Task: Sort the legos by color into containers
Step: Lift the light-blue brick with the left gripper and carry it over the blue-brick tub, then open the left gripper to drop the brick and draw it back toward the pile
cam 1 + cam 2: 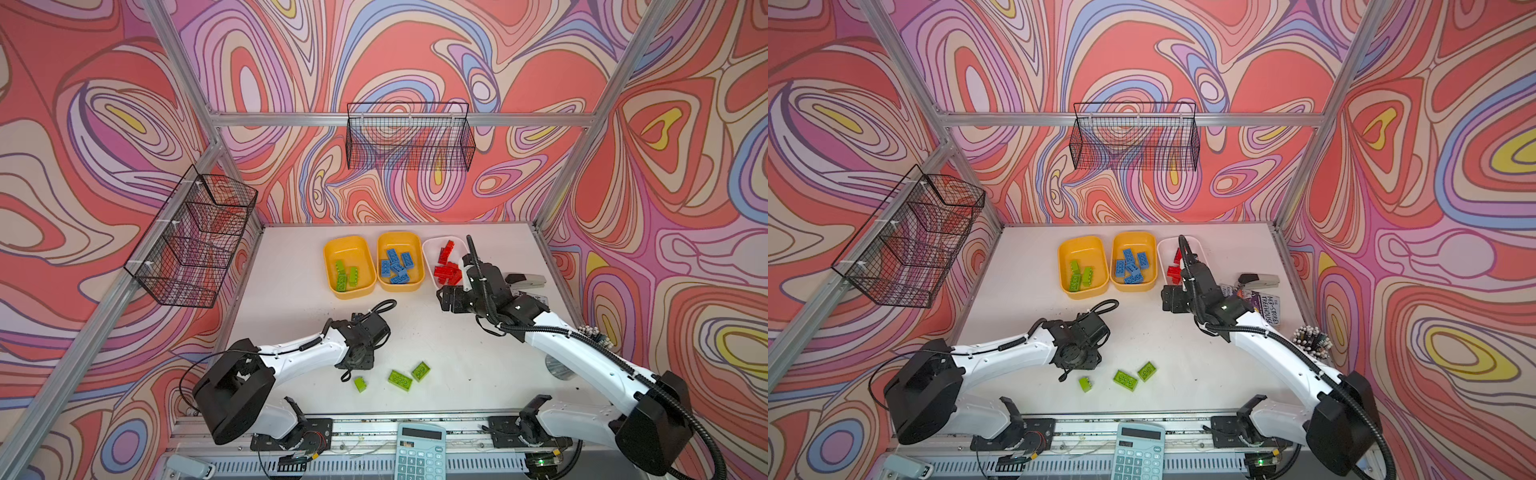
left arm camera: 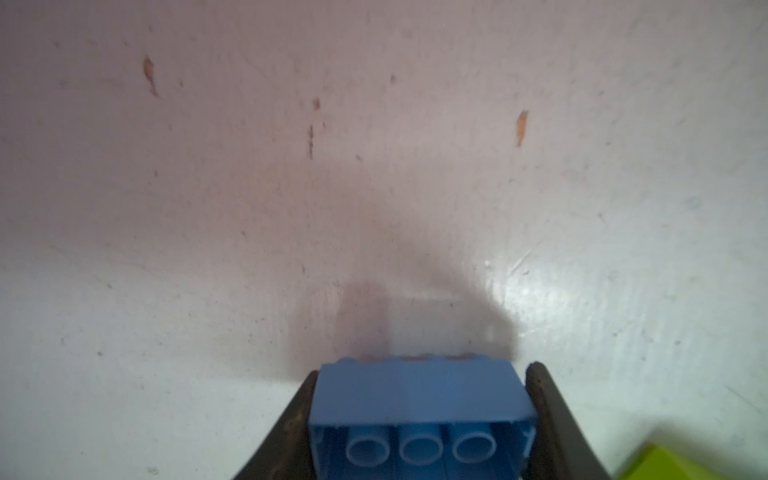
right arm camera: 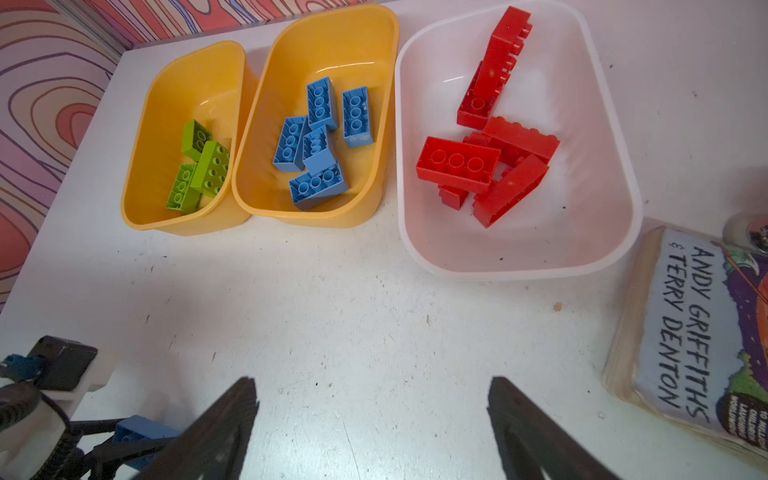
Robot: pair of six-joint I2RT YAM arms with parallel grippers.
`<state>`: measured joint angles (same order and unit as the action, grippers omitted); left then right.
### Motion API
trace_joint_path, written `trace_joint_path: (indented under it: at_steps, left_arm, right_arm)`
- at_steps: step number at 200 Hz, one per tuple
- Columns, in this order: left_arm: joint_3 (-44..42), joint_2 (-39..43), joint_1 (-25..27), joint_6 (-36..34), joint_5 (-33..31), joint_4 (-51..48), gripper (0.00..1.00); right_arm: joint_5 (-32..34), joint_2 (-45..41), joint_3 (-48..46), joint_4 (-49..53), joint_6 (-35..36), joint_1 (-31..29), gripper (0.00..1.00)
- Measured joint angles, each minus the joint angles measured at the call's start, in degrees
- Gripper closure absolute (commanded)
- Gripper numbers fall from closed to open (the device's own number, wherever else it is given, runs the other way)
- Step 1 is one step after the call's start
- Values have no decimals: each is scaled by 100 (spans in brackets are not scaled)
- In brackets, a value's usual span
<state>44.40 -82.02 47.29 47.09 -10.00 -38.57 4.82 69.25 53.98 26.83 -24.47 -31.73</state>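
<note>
My left gripper (image 2: 424, 374) is clamped on a small blue studded plastic brick (image 2: 419, 403) over the front half of the worktop. Three loose lime green bricks (image 1: 400, 379) lie near it, by the front edge. Along the back edge sit a yellow plastic tub (image 3: 187, 83) with green bricks (image 3: 208, 166), a middle yellow tub (image 3: 332, 50) with blue bricks (image 3: 320, 137), and a white plastic tub (image 3: 540, 245) with red bricks (image 3: 457, 162). My right gripper (image 3: 372, 382) is wide open with nothing in it. The white worktop (image 2: 249, 208) is scratched and spotty. Swirly pink walls (image 1: 415, 50) stand around it.
</note>
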Motion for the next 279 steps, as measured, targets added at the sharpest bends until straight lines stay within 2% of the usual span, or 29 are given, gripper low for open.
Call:
trace_joint_path:
  at_steps: [40, 83, 140, 195, 212, 224, 237, 264, 279]
  left_arm:
    - [905, -238, -236, -315, -116, -146, 57]
    - [2343, -1080, -715, -901, -144, -304, 57]
    - [4955, -2728, -1172, -1596, -42, -562, 57]
    - [8011, -4760, -1572, -2022, 109, -1130, 55]
    - [8867, -5331, -1696, -2111, 170, -1294, 48]
    - [9342, -5665, -1777, -2168, 258, -1390, 31]
    - [9654, -5919, -1847, -2210, 341, -1469, 19]
    - [9737, -6059, -1945, -2249, 457, -1574, 17]
    - [9488, -5930, -1954, -2247, 516, -1467, 16]
  right_arm:
    - [114, -345, -4, 168, -4, 0, 7]
    - [227, -944, -122, 380, -109, 0, 7]
    - [286, -1300, -175, 693, -262, 0, 7]
    - [341, -1397, -184, 863, -400, 0, 7]
    - [374, -1397, -184, 885, -424, 0, 7]
    - [400, -1386, -184, 885, -435, 0, 7]
    - [424, -1329, -181, 883, -437, 0, 6]
    - [442, -1132, -144, 885, -435, 0, 5]
    - [442, -1047, -92, 883, -433, 0, 5]
